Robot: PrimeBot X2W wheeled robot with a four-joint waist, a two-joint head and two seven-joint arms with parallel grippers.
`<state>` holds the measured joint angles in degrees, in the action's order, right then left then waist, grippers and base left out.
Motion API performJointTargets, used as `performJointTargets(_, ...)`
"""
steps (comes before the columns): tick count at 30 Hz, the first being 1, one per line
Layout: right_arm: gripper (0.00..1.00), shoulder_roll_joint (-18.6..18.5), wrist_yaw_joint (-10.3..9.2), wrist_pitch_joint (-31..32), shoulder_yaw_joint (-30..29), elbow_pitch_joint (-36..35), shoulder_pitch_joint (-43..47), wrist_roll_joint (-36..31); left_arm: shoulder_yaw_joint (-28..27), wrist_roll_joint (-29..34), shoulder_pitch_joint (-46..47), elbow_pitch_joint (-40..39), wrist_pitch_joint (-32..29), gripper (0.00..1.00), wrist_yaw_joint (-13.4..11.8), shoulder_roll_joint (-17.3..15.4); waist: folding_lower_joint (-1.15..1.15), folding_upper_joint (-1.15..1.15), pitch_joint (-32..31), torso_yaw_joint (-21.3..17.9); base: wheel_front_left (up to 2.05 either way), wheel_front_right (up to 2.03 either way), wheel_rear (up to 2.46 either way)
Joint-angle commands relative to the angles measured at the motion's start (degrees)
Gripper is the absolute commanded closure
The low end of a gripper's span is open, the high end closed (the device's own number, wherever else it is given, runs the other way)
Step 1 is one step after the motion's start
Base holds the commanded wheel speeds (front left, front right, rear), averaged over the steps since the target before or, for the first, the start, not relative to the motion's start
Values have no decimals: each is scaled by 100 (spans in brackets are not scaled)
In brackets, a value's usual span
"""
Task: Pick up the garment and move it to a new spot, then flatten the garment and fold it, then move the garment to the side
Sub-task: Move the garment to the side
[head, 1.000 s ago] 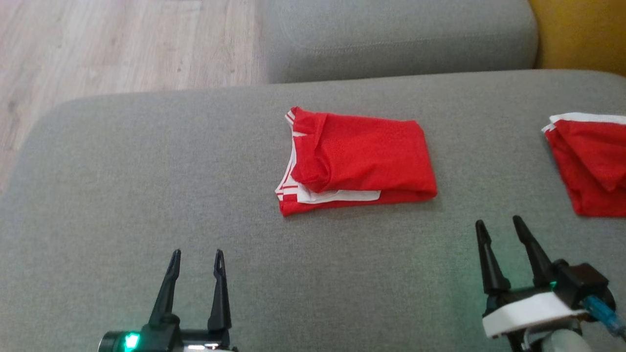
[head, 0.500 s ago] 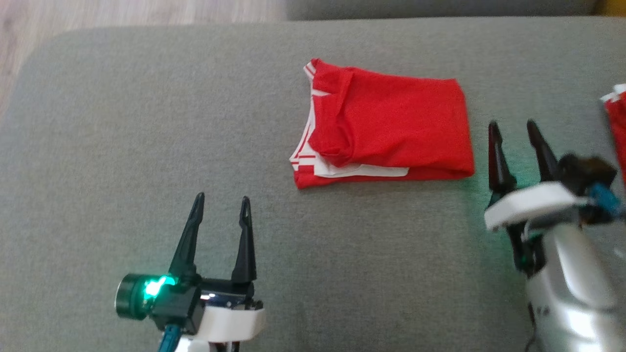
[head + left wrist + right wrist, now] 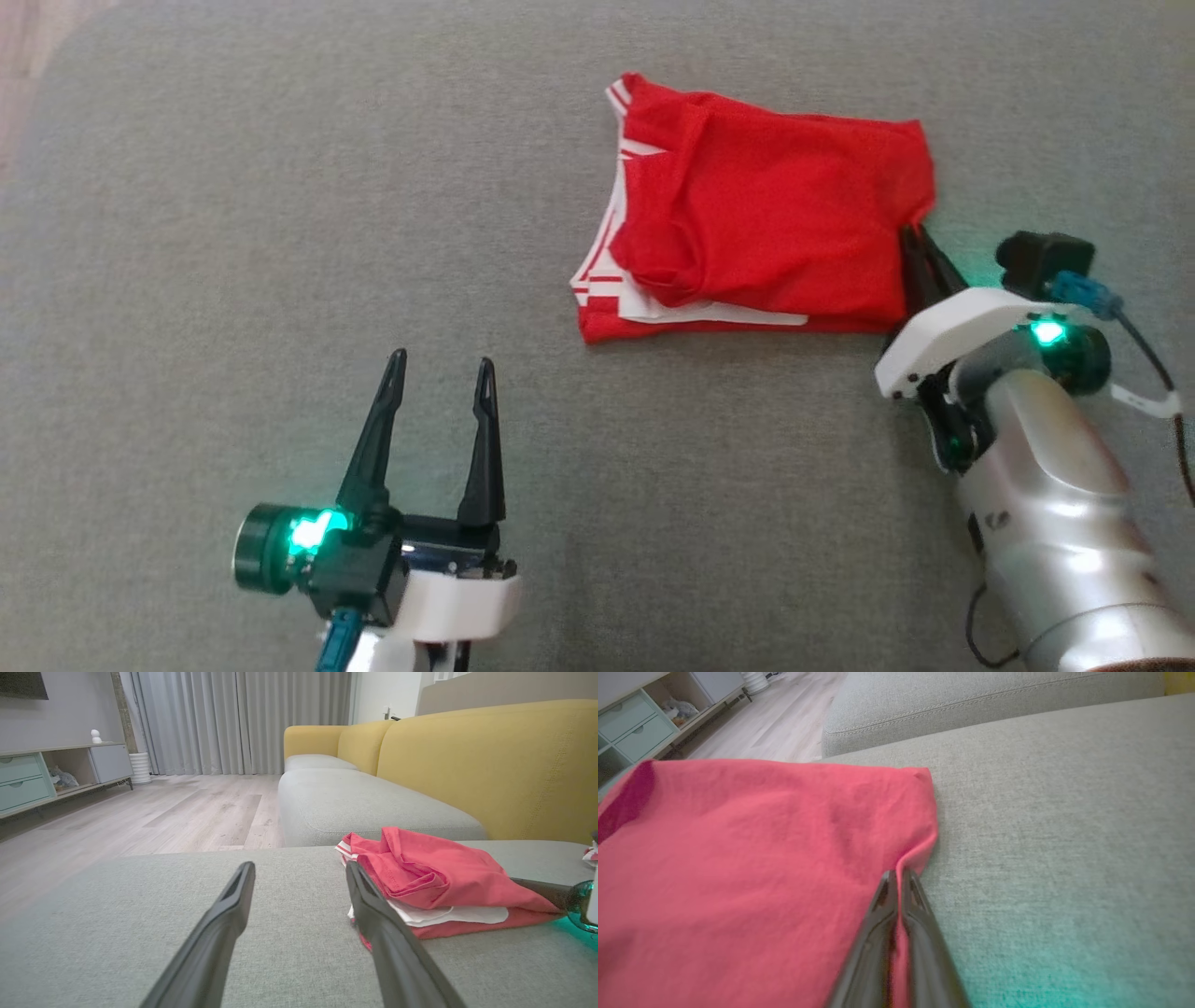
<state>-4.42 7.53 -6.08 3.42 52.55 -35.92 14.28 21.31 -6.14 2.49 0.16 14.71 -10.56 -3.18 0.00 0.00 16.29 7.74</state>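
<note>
Left end effector (image 3: 442, 358) is seen at the lower left of the head view, fingers spread wide, nothing held. It is positioned over the bare grey sofa cushion (image 3: 187, 187), well apart from the garment (image 3: 766, 243). Red garment is laid folded on the cushion, right of centre in the head view. White striped trim is shown along its left edge and a white layer along its near edge. Right end effector (image 3: 913, 235) is placed at the garment's right edge. In the right wrist view its fingers are pressed together, with a fold of red fabric pinched between the tips. Green glow is cast on the cushion beside it. Wooden floor (image 3: 163, 812) and yellow backrest (image 3: 490, 765) are seen beyond in the left wrist view.
</note>
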Motion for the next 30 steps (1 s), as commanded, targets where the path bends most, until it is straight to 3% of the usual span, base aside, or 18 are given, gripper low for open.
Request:
performJointTargets(1, 100, 80, -4, -106, 216, -63, -60, 65, -162, 18, 168, -142, 29, 0, -5, 30, 0, 0, 1, -115, 0, 0, 0)
performJointTargets(8, 100, -491, -4, -543, 805, -370, -91, 178, -260, 46, 213, -105, 29, 0, 20, 30, 0, 0, -10, -654, 0, 0, 0)
performJointTargets(15, 100, -1819, -4, -450, 1041, -1424, -79, 129, -354, 103, 296, -100, 29, 0, 46, 30, 0, 0, 167, -1174, 0, 0, 0)
performJointTargets(20, 100, -2846, -4, 71, 691, -2280, -114, 70, -366, 259, 405, -76, 29, 0, 95, 24, 0, 0, 354, -1343, 0, 0, 0)
performJointTargets(23, 100, -3235, -4, 441, 308, -2753, -89, -90, -395, 339, 454, -53, 29, 0, 124, -9, 0, 0, 447, -1385, 0, 0, 0)
performJointTargets(24, 68, -3308, -4, 545, 138, -2884, -63, -163, -403, 357, 469, -44, 29, 0, 136, -19, 0, 0, 465, -1385, 0, 0, 0)
performJointTargets(25, 68, -3308, -4, 545, 138, -2884, -63, -163, -403, 357, 469, -44, 29, 0, 136, -19, 0, 0, 465, -1385, 0, 0, 0)
performJointTargets(26, 0, -3360, -4, 621, -52, -2998, -37, -275, -412, 370, 486, -36, 29, 0, 148, -28, 0, 0, 480, -1378, 0, 0, 0)
performJointTargets(30, 0, -3155, -4, 478, -815, -3449, 100, -906, -457, 432, 548, -25, 29, 0, 122, -35, 0, 0, 437, -1298, 0, 0, 0)
